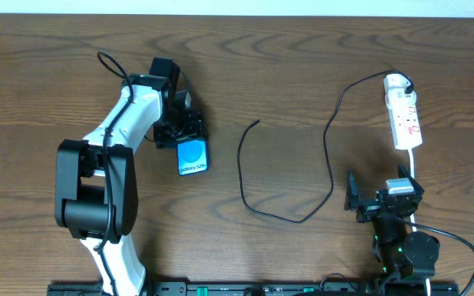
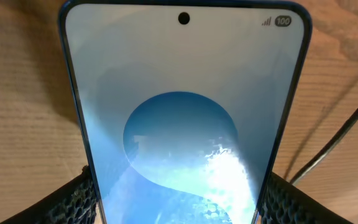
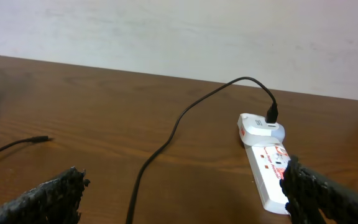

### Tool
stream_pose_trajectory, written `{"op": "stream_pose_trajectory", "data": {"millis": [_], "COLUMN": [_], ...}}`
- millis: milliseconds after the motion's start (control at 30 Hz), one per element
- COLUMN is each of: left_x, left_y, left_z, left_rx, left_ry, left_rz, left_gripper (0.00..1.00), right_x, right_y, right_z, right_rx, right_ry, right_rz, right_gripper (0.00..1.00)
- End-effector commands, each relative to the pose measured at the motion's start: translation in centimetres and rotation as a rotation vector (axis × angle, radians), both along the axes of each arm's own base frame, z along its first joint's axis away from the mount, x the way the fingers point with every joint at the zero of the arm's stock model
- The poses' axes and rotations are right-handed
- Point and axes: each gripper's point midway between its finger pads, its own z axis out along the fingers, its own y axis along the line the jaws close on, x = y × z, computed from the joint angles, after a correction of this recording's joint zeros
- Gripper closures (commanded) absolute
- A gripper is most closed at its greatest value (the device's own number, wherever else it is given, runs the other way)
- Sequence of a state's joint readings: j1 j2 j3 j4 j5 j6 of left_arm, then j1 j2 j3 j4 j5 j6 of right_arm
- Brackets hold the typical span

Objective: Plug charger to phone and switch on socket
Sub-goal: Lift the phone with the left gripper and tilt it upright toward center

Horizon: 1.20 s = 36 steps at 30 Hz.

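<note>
Evidently the phone (image 1: 192,156) is held up left of centre over the desk (image 1: 286,66), pinched at its sides by the left end effector (image 1: 186,136), so it is being steadied. Next, the spread right end effector (image 1: 383,187) must probably fetch the charger (image 1: 239,164) tip, which lies well apart. The phone's port is hidden, and the socket (image 1: 405,115) switch position is unreadable.

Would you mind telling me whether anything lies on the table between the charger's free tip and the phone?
Nothing visible does. The free tip of the charger lies on the table beside the phone, which the left gripper holds by its sides. Only bare wood separates them.
</note>
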State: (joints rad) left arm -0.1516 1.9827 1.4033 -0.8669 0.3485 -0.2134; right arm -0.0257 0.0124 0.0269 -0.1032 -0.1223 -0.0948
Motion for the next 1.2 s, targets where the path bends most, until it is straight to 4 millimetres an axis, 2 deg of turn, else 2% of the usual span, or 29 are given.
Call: {"op": "stream_pose_trajectory", "data": {"millis": [0,333,700,900,1167], "left_x": [0.6,0.2,0.2,0.3,0.8], "left_y": [-0.6,-2.5,-2.6,-3.2,-2.9], "left_z": [1.6,2.4,2.5,3.5,4.8], "left_rx": [-0.044,-0.165,-0.173,-0.28,-0.406], "left_ry": [0.003,0.044,0.15,0.206,0.254], "left_rz": [0.11,0.142,0.396,0.454,0.515], "left_gripper": [0.43,0.44,0.44,0.44,0.44], "right_x": [0.0,0.0,0.0,0.0,0.0], "right_y": [0.2,0.2,0.2,0.2,0.2], "right_z": [-0.1,-0.1,-0.1,-0.1,-0.1], "right_rx": [0.011,0.011,0.011,0.011,0.011], "right_ry": [-0.002,-0.002,-0.001,-0.001,-0.002], "right_rz": [0.005,0.005,0.005,0.005,0.005], "right_gripper": [0.01,0.01,0.01,0.01,0.01]}}
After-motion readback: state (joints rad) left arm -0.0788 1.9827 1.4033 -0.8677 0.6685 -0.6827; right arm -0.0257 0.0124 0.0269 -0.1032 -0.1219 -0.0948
